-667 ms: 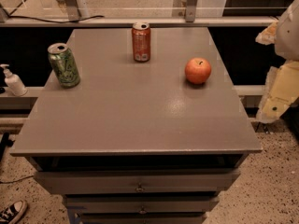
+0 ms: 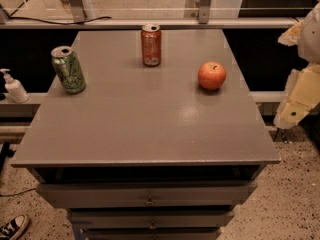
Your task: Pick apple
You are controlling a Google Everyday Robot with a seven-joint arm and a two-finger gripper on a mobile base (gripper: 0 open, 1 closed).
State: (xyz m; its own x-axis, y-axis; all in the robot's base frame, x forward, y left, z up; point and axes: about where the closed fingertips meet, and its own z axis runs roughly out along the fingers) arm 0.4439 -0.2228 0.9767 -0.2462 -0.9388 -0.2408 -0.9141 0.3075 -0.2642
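Note:
The apple (image 2: 212,75) is round and orange-red with a small dark stem dimple. It rests on the grey table top (image 2: 150,129), right of centre and toward the back. My gripper (image 2: 295,101) shows as cream-coloured arm parts at the right edge of the view, off the table's right side. It hangs higher than and to the right of the apple, well apart from it, and holds nothing that I can see.
An orange-red soda can (image 2: 151,44) stands upright at the back centre, left of the apple. A green can (image 2: 68,69) stands at the left edge. A white pump bottle (image 2: 14,86) sits on a ledge left of the table. Drawers (image 2: 149,200) are below the front edge.

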